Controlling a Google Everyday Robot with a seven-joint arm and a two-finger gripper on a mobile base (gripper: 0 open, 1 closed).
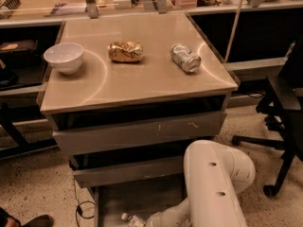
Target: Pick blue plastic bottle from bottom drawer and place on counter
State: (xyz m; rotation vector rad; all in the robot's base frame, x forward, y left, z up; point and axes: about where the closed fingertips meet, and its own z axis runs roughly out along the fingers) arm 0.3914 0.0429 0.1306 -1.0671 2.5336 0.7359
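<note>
The small clear plastic bottle with a white screw cap is seen lying on its side on the flat floor of the wide grey metal bottom drawer, which is pulled out at the foot of the cabinet; the bottle is partly cut off by the lower edge of the view, its cap pointing left. The thick white robot arm is bent down into this drawer from the right, and the gripper is found at the lower edge, just right of the bottle; whether it is open, closed or holding anything cannot be told. Above, two drawers with scratched grey front panels are stepped slightly outward. On the glossy beige counter slab, a white round bowl is set at the left, a gold-brown shiny can lies near the middle, and a silver-green metal can lies to the right, all well apart. A black office chair stands at the right.
</note>
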